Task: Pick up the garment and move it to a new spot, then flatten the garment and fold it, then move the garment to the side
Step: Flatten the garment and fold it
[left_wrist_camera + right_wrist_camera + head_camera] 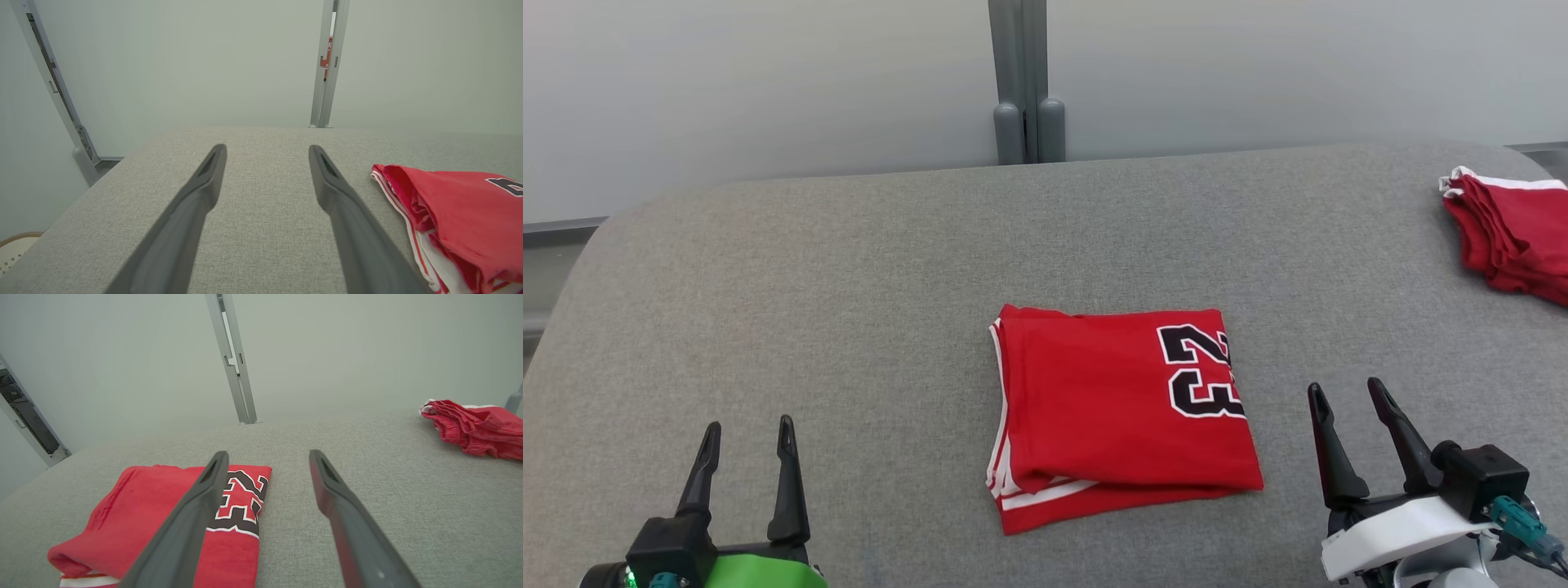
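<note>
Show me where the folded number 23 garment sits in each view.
Head view: folded garment just below centre.
Left wrist view: folded garment at the lower right edge.
Right wrist view: folded garment at lower left.
Shared landmark: grey post on the back wall.

I'm seeing the worktop (pixel 849 286) wearing grey woven cloth, matt and slightly coarse. The garment (pixel 1111 408) is looking like smooth, soft red jersey cloth. The left tool (pixel 749 421) and right tool (pixel 1344 385) are showing dark matt plastic.
</note>
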Tool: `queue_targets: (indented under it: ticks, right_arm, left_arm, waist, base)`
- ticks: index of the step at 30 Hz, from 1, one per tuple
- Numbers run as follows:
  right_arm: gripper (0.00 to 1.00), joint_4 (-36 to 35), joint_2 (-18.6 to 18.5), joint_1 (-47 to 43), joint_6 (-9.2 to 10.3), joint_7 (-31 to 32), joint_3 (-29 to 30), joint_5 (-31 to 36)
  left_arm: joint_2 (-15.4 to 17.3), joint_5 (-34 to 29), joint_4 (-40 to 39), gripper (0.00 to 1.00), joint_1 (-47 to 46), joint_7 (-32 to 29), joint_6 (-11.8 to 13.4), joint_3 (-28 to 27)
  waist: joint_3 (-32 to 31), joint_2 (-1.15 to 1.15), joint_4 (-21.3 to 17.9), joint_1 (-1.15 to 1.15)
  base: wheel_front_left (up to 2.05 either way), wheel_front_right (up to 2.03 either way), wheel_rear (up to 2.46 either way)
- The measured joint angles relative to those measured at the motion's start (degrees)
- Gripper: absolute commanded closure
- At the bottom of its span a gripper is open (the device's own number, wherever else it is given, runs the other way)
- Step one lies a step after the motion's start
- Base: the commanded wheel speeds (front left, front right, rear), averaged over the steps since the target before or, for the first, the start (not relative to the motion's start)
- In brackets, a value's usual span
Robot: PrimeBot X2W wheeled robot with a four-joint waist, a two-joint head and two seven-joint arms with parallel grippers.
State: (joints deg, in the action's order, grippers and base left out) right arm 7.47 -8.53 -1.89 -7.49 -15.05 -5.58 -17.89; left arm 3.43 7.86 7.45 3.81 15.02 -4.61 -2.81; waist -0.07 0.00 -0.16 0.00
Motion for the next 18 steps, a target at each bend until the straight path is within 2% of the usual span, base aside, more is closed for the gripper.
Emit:
queue_targets:
  ticks: [18]
  right_arm:
    - [0.00,1.0,0.1,-0.2,0.00,0.0,-0.3,0.4]
  left_arm:
    - [-0.2,-0.3,-0.9,0.00,0.4,0.0,-1.1,-0.1]
  waist:
    - [0.1,0.00,0.5,0.00]
  base:
    - [0.00,0.00,0.00]
